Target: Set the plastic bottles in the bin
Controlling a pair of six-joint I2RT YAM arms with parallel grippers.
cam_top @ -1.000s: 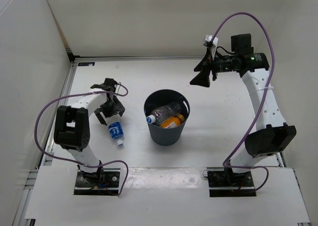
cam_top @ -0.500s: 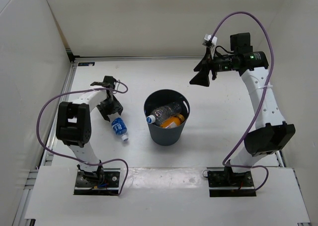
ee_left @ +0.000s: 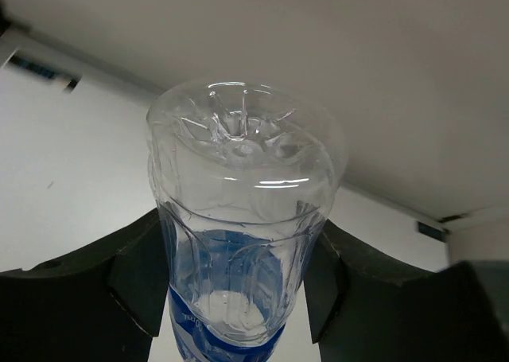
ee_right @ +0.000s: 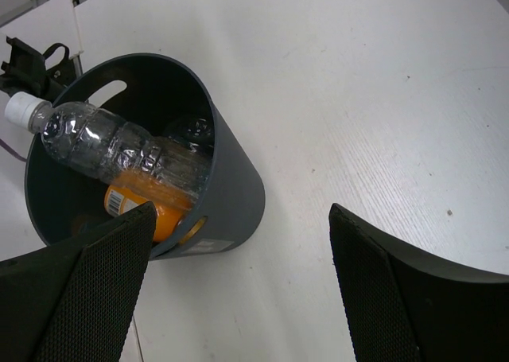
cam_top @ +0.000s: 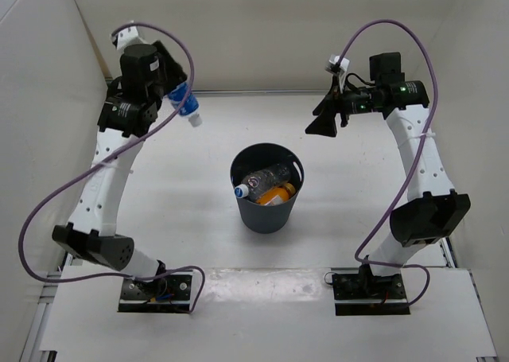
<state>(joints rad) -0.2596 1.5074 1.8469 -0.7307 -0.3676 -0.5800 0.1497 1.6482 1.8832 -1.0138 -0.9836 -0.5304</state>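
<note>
Up over the far-left corner of the tabletop (cam_top: 199, 243), the left gripper (cam_top: 171, 94) now has the blue-labelled clear bottle (ee_left: 238, 219) off the surface. A second ago that bottle lay just left of the bin (cam_top: 266, 211) with the jaws spread beside it. Half a second ago they had closed on it down low. Since then the arm has swung it high and back, well apart from the bin. Fingers (ee_left: 131, 278) clamp the body at the label on both sides, and the ribbed base stands out past them; bottle tilted. Inside the bin: a clear bottle with white cap (ee_right: 119, 147) lying across, the orange bottle (ee_right: 143, 207) under it, and a third clear bottle (ee_right: 187, 131) partly hidden. No other bottle is left on the tabletop, so this looks like the last one; what remains is the carry over the rim and the release. Left arm reared tall, elbow near the near-left edge, forearm reaching up and back. Right arm unmoved over the far-right part, right gripper (cam_top: 324, 123) angled down toward the bin, jaws spread wide, holding nothing
</note>
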